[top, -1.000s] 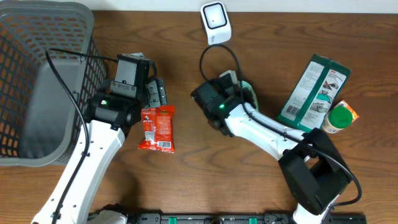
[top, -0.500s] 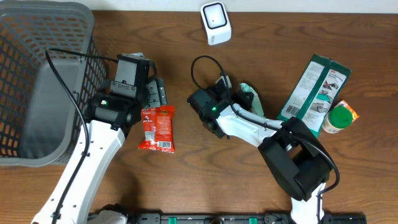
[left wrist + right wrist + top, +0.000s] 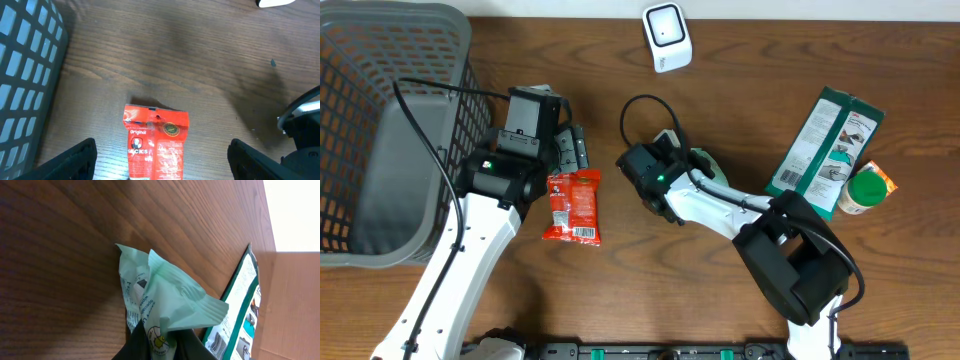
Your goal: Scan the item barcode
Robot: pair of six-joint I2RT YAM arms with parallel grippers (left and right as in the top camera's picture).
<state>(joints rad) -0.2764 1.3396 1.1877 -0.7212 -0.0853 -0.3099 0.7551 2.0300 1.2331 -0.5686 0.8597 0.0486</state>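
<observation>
Right gripper (image 3: 152, 347) drawing the mint-green packet (image 3: 165, 290) back from the scanner (image 3: 667, 35)
It is pinching the packet's edge low over the worktop (image 3: 620, 290), which suggests the scan pass is ending. The left gripper (image 3: 162, 160) is hanging wide open and empty above the red pouch (image 3: 156, 145).

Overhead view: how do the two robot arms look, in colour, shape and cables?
Both the left arm and the right arm have smooth white links joined by bulky black housings, each showing a small green light. A thin black cable loops off each. The left pincer's fingers are black.
</observation>
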